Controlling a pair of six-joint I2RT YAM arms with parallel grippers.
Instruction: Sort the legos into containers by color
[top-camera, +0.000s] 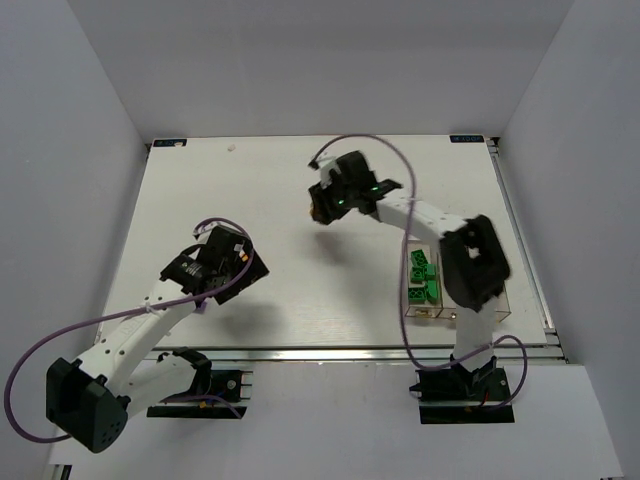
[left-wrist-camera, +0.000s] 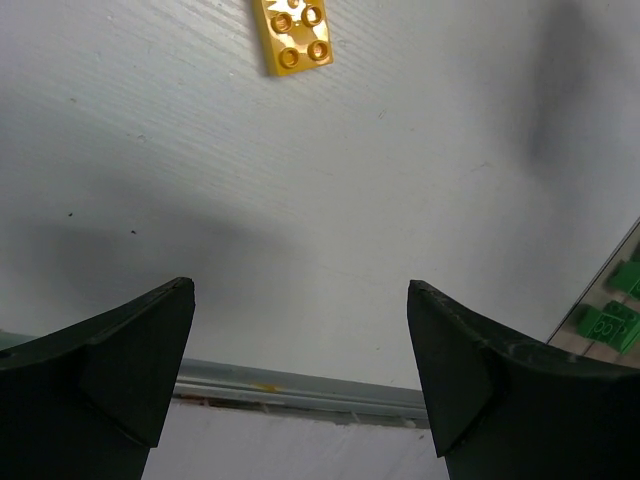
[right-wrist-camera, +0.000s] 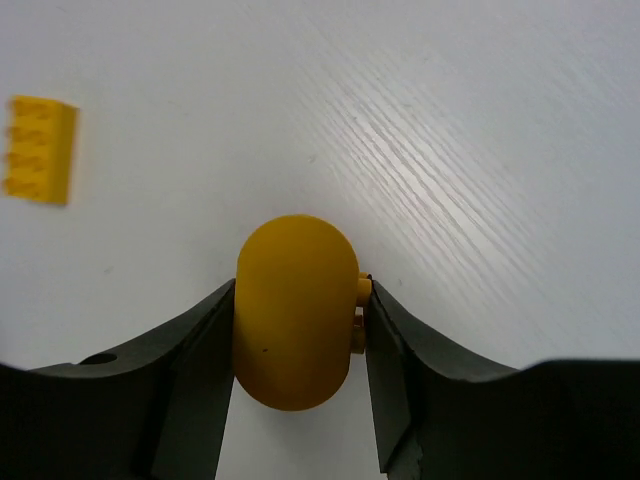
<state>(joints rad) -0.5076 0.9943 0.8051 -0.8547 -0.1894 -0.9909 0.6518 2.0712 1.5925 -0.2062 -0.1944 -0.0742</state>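
Note:
A rounded yellow lego (right-wrist-camera: 295, 330) sits between the fingers of my right gripper (right-wrist-camera: 302, 288), which is shut on it, both fingers touching its sides, just above the white table. In the top view that gripper (top-camera: 320, 210) is at mid-table, far side. A flat yellow lego (right-wrist-camera: 40, 150) lies to its left, and the left wrist view shows it too (left-wrist-camera: 293, 36). My left gripper (left-wrist-camera: 300, 288) is open and empty over bare table (top-camera: 222, 265). The clear containers (top-camera: 506, 300) at the right hold green legos (top-camera: 424, 276). A purple lego shows beside the left gripper in the top view.
The table's near edge rail (left-wrist-camera: 300, 385) shows between the left fingers. A corner of the containers with green legos (left-wrist-camera: 612, 322) is at the right of the left wrist view. White walls enclose the table (top-camera: 280, 180) on three sides.

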